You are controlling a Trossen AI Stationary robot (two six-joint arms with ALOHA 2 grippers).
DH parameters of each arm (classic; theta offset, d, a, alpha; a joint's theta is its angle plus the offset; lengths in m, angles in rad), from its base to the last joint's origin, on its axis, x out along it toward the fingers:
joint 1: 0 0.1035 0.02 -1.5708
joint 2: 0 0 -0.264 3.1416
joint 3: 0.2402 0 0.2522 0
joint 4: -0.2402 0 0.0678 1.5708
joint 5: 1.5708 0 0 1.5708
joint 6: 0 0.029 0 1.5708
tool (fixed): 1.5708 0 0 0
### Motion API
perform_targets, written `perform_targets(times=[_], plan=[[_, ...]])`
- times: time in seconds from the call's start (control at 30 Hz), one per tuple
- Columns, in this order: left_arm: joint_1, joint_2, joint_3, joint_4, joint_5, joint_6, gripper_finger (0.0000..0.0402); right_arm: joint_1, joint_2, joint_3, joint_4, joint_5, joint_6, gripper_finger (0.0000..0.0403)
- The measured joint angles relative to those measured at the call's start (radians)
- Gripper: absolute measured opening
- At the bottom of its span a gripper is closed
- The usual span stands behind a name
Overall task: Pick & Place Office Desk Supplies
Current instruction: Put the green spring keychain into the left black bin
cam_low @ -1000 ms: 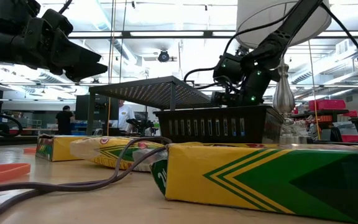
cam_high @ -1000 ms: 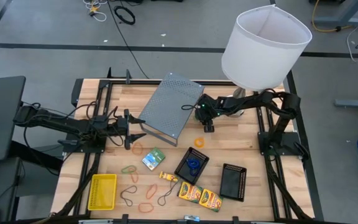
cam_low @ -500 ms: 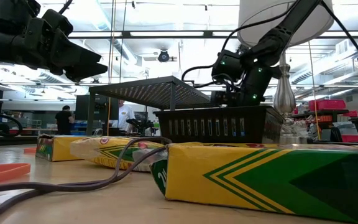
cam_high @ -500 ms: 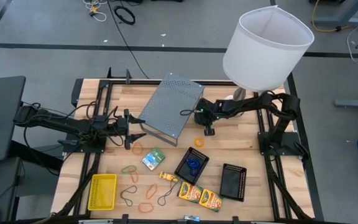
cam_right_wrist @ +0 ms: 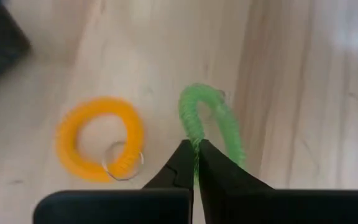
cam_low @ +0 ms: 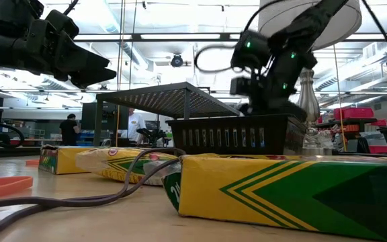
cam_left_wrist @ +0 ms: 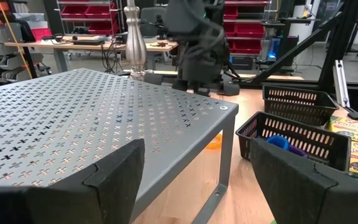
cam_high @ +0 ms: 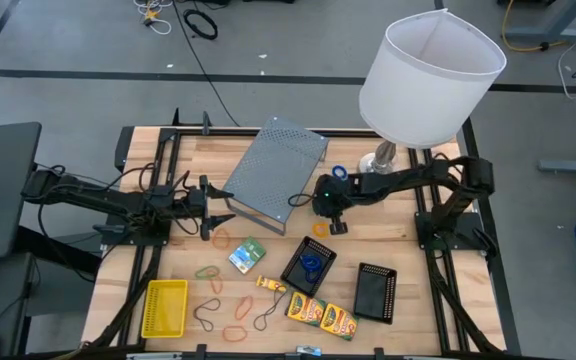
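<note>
No legible txt showing anywhere. Crayon boxes (cam_low: 274, 195) showing only green/yellow chevron graphics in low view, no readable wording; in high view their print is coming out too small to read. Green-white packet (cam_high: 248, 256) bearing print, also too small to make out.

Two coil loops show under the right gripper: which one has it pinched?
The green coil loop, clamped between the right gripper's shut fingers. The orange coil loop lies free on the table beside it.

Grey concrete floor (cam_high: 268, 40) all round, red storage bins (cam_left_wrist: 92, 7) on shelves behind, strip lights overhead.
</note>
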Motion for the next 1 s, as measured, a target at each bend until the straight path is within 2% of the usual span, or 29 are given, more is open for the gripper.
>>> perform_targets(times=[0.27,0.47,0.63,0.8,1.0], plan=[[0.000,0.000,0.000,0.000,0.000,0.000,0.0293,0.058,-0.103,0.001,-0.010,-0.058,0.074,0.0006],[0.000,0.000,0.000,0.001,0.000,0.001,0.0293,0.097,-0.175,0.002,0.002,-0.191,0.107,0.0006],[0.000,0.000,0.000,0.000,0.000,0.001,0.0293,0.132,-0.194,0.002,0.080,-0.311,0.133,0.0006],[0.000,0.000,0.000,0.000,0.001,0.001,0.0293,0.166,-0.196,-0.021,0.218,-0.385,0.163,0.0006],[0.000,0.000,0.000,0.000,0.007,0.000,0.0293,0.215,-0.196,-0.086,0.361,-0.381,0.220,0.0006]])
